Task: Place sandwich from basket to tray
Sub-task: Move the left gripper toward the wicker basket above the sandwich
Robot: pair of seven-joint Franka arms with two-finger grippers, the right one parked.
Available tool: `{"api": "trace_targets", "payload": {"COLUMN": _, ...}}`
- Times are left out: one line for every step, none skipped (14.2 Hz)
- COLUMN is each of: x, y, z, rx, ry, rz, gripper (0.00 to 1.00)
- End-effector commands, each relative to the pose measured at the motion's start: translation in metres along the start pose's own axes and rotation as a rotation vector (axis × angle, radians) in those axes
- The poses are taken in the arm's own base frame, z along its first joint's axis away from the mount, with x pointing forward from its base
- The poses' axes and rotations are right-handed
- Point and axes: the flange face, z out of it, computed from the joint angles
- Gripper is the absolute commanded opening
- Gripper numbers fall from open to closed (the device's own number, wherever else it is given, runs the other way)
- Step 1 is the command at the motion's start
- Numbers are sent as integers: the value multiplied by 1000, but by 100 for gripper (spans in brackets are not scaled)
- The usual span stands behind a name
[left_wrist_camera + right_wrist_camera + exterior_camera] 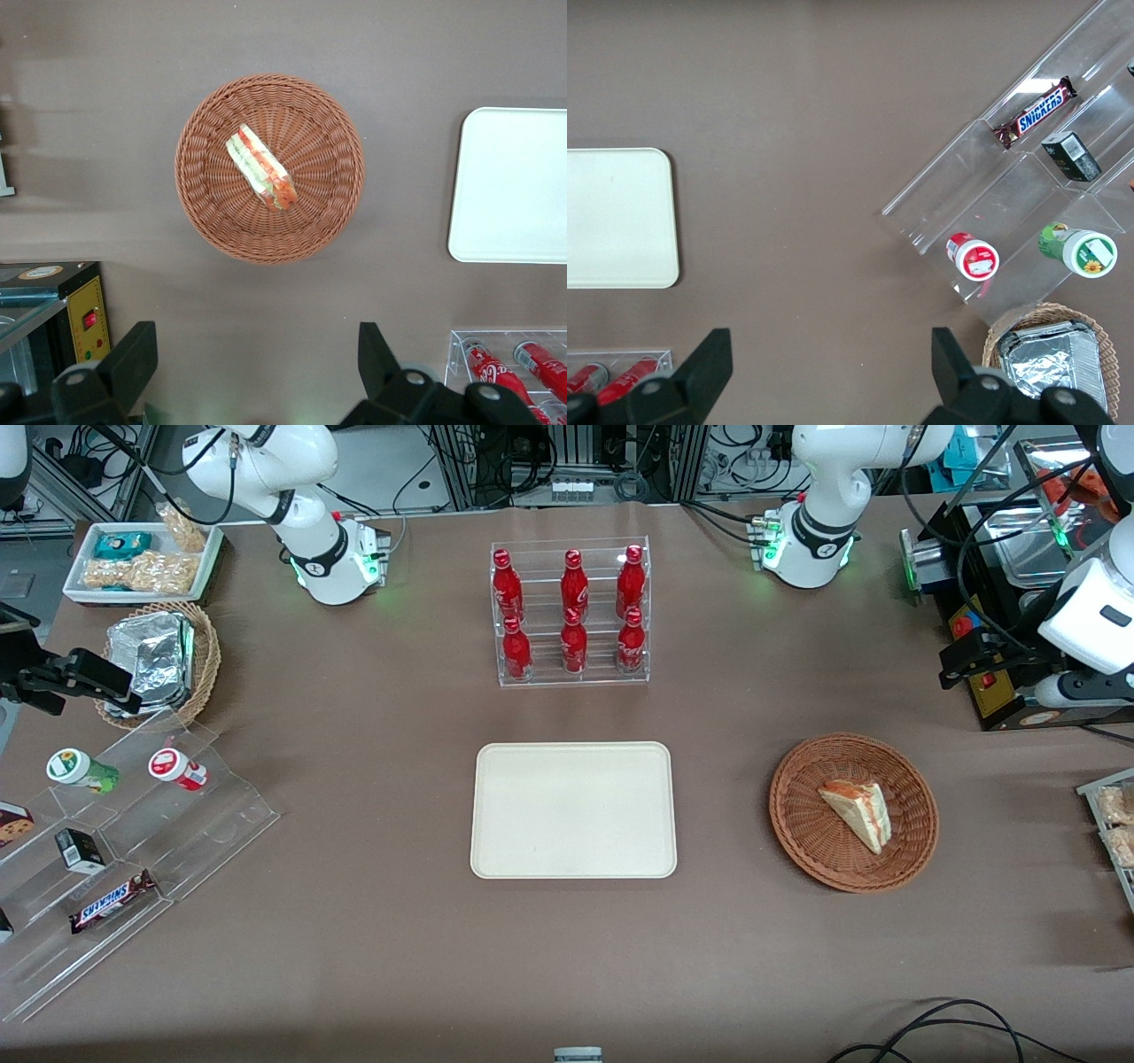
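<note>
A clear stepped display stand holding a Snickers bar is noted toward the parked arm's end of the table. The cream tray is seen lying flat at the table's middle, nearer the front camera than the rack of red bottles, which stands at its 12 o'clock. The reddish-brown basket is placed at the tray's 3 o'clock, well apart from it. The sandwich is observed inside the basket, lying on its weave. The gripper is held high above the table beside the basket, its fingers spread wide and gripping nothing.
</note>
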Motion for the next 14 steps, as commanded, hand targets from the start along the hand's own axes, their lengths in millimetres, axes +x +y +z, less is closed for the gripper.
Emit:
{"api": "trace_targets", "payload": {"x": -1, "y": 2, "z": -4, "rx": -4, "ry": 1, "rz": 9, "gripper": 100}}
{"api": "trace_targets", "payload": {"x": 1, "y": 3, "z": -2, "rx": -7, "ry": -4, "rz": 8, "gripper": 100}}
{"api": "trace_targets", "payload": {"x": 2, "y": 4, "z": 2, "rx": -8, "ry": -10, "rz": 6, "gripper": 100}}
{"api": "trace_targets", "payload": {"x": 2, "y": 3, "z": 2, "rx": -8, "ry": -14, "rz": 4, "gripper": 100}}
{"api": "trace_targets", "payload": {"x": 2, "y": 4, "z": 3, "rx": -7, "ry": -20, "rz": 4, "gripper": 100}}
{"api": "trace_targets", "payload": {"x": 2, "y": 3, "z": 4, "rx": -5, "ry": -23, "rz": 4, "gripper": 100}}
{"api": "trace_targets", "payload": {"x": 1, "y": 3, "z": 5, "rx": -5, "ry": -30, "rz": 4, "gripper": 100}}
{"api": "trace_targets", "payload": {"x": 0, "y": 3, "z": 6, "rx": -4, "ry": -39, "rz": 4, "gripper": 100}}
{"api": "trace_targets", "payload": {"x": 0, "y": 3, "z": 11, "rx": -1, "ry": -58, "rz": 13, "gripper": 100}}
{"api": "trace_targets", "payload": {"x": 1, "y": 3, "z": 20, "rx": 3, "ry": -82, "rz": 16, "gripper": 100}}
{"api": "trace_targets", "payload": {"x": 4, "y": 3, "z": 29, "rx": 7, "ry": -105, "rz": 16, "gripper": 100}}
{"api": "trace_targets", "payload": {"x": 10, "y": 5, "z": 46, "rx": 7, "ry": -126, "rz": 6, "gripper": 100}}
{"api": "trace_targets", "payload": {"x": 19, "y": 4, "z": 66, "rx": 10, "ry": -166, "rz": 1, "gripper": 100}}
{"api": "trace_targets", "payload": {"x": 27, "y": 5, "z": 88, "rx": 15, "ry": -202, "rz": 1, "gripper": 100}}
